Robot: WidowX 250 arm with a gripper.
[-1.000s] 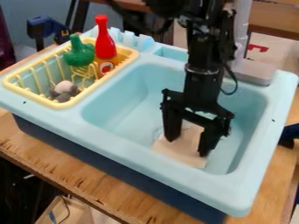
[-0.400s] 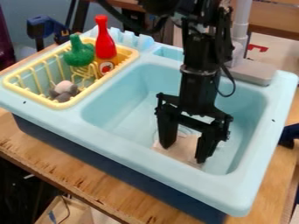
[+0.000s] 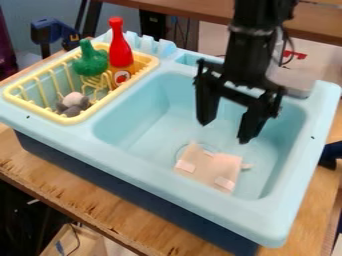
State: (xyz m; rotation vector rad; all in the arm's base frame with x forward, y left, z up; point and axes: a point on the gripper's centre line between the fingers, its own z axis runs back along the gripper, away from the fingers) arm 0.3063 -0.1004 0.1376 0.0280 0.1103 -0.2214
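The black gripper (image 3: 224, 131) hangs over the back right part of the light blue sink (image 3: 143, 132), its two fingers wide apart with nothing between them. Below it and toward the front, a pale beige cloth-like piece (image 3: 212, 166) with lighter patches lies on the basin floor, partly over the round drain. The gripper is above this piece and apart from it.
A yellow rack (image 3: 75, 120) at the sink's left holds a red bottle (image 3: 120, 50), a green broccoli-like toy (image 3: 90, 62) and a grey-and-white toy (image 3: 73, 104). The faucet base (image 3: 292, 82) stands behind the basin at right.
The gripper has risen and moved back from the beige piece, which is now uncovered. Its fingers stayed apart, and the rack's contents have not moved.
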